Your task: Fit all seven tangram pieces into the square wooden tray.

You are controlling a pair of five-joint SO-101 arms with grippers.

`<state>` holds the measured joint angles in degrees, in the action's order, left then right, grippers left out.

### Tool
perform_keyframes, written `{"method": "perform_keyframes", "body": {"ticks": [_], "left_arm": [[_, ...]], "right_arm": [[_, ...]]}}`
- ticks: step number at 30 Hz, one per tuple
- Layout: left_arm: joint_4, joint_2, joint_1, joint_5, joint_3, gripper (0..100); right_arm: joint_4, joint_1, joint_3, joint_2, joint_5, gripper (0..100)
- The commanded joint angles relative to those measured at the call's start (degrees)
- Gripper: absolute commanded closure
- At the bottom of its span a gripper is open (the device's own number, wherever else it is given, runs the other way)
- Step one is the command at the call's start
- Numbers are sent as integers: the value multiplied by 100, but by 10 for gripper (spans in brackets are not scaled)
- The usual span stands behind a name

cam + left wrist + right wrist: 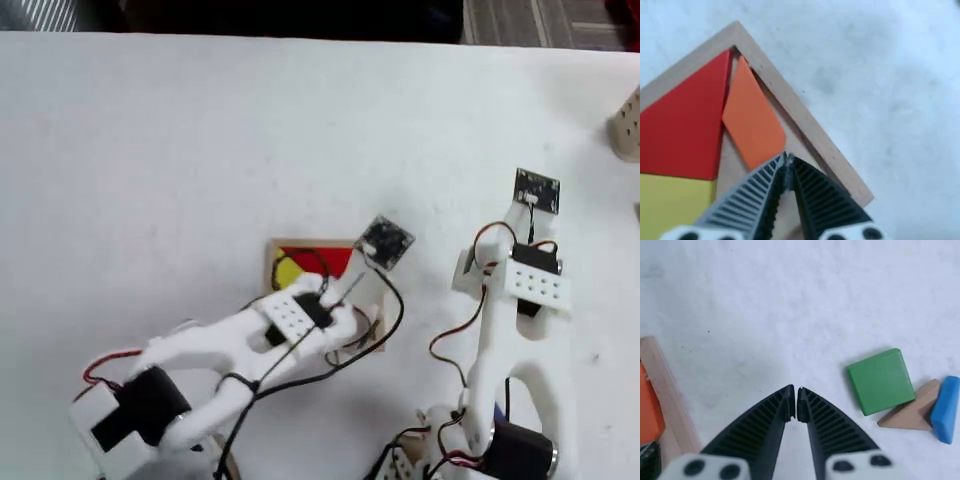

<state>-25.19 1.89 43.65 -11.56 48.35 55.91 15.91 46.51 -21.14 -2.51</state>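
Note:
The square wooden tray [805,125] holds a red triangle [685,125], a yellow piece [670,205] and an orange piece [752,125] lying along the rim. My left gripper [788,161] is shut, its tips at the orange piece's near end. In the high view the left arm [290,320] lies across the tray [272,270], with red [335,260] and yellow [290,270] showing. My right gripper [795,392] is shut over bare table beside the tray's edge [662,395]. A green square [880,381], a tan triangle [912,412] and a blue piece [945,410] lie together off to its side.
The right arm [510,330] stands to the right of the tray, with red and black cables looping between the arms. A pale wooden object [628,125] sits at the table's right edge. White tabletop stretches across the far and left sides.

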Motion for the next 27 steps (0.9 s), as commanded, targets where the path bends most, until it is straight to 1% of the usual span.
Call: {"method": "perform_keyframes", "body": {"ticks": [1,6,10,13,15,19,21,24,27], "left_arm": [[0,92,-13,-9,-316,980],[-185,637,312,-9,-193,980],[-396,1147,295,-9,35,980],[-360,1385,-4,-9,378,980],[-352,1437,-321,-9,563,980],[-352,1429,-866,0,651,980],[-352,1420,-919,88,642,980],[-343,1420,-796,316,633,980],[-343,1420,-734,325,642,980]], "right_arm": [[-101,48,-18,22,-79,978],[-101,48,-18,22,-79,978],[-101,57,-18,22,-79,978],[-101,57,-18,22,-79,978],[-101,57,-18,22,-79,978],[-101,57,-18,22,-79,978],[-101,57,-18,22,-79,978],[-101,66,-18,22,-79,978],[-101,66,-18,22,-79,978]]}}
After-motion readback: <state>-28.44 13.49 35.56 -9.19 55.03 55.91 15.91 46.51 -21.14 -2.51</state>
